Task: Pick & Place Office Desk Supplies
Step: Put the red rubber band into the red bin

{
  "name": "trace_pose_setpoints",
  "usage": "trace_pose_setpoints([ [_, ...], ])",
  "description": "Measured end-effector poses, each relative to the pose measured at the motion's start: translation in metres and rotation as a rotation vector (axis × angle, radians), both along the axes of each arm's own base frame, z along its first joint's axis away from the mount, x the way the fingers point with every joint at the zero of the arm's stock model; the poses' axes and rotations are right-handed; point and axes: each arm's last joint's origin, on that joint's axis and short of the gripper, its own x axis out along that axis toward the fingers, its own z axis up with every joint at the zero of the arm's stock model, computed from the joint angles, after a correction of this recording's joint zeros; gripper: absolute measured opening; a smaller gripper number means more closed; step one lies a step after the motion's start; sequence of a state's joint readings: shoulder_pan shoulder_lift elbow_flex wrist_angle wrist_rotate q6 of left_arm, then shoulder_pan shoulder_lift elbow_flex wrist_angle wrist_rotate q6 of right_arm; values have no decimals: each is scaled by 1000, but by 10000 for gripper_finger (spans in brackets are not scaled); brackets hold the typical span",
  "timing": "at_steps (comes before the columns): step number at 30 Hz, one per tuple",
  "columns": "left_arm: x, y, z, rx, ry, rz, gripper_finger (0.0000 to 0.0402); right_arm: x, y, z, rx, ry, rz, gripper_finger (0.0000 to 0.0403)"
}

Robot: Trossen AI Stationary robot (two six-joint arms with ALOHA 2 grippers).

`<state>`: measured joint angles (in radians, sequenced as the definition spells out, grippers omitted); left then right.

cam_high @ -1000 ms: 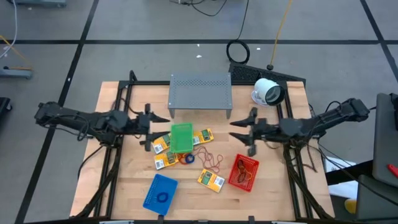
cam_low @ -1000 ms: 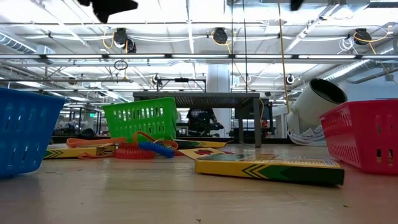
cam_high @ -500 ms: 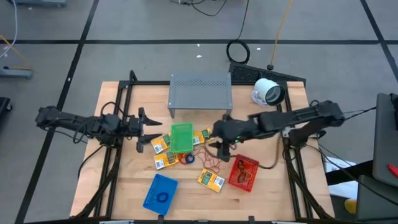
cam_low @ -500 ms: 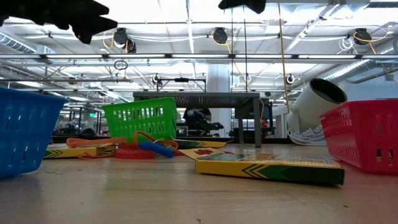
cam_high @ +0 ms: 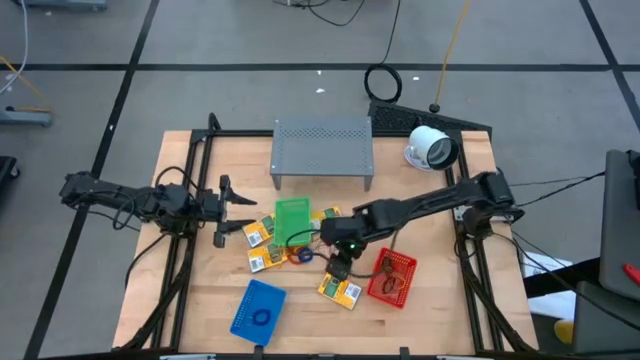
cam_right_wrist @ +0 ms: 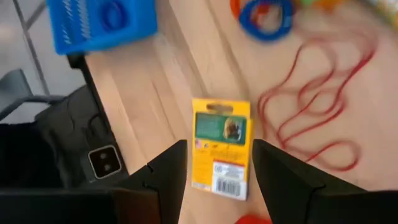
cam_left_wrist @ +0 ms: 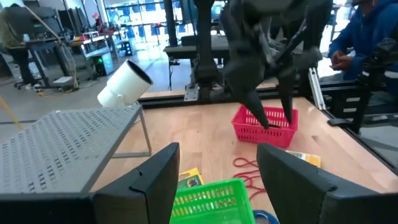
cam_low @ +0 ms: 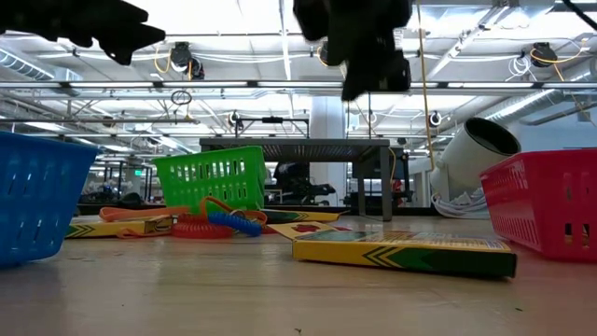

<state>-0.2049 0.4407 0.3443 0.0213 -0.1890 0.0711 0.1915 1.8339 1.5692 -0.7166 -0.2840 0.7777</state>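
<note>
Right pincer (cam_high: 340, 268) hangs open and empty right over a yellow packet (cam_high: 340, 290), which lies flat just beside the red basket (cam_high: 392, 277). Left pincer (cam_high: 237, 204), open and empty too, waits well away from that basket, past the green one (cam_high: 292, 221).

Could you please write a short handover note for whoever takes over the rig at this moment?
Right gripper: open, empty, hanging over a yellow packet between the blue basket and the red basket.
Left gripper: open, empty, waiting at the table's left, facing the green basket.
Things: other packets lie around the green basket; rubber bands and a blue ring lie loose mid-table.
Done: a ring already lies in the blue basket, something in the red one.
Left: grasp that packet, then sort the loose supplies.
</note>
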Motion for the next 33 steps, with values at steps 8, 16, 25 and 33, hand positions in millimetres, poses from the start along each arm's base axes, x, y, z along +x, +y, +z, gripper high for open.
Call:
trace_pose_setpoints([
  [8, -4, 1, -2, 7, 21, 5, 225, 7, -9, -34, 34, 176, -30, 171],
  [16, -4, 1, -2, 4, 24, 7, 225, 9, -17, -36, -22, 139, 21, 171],
  [25, -4, 2, -2, -39, 23, 56, 225, 7, -11, -37, -175, 48, 271, 171],
  [33, -4, 4, -2, -72, 19, 103, 225, 2, 10, -38, -342, -20, 500, 171],
])
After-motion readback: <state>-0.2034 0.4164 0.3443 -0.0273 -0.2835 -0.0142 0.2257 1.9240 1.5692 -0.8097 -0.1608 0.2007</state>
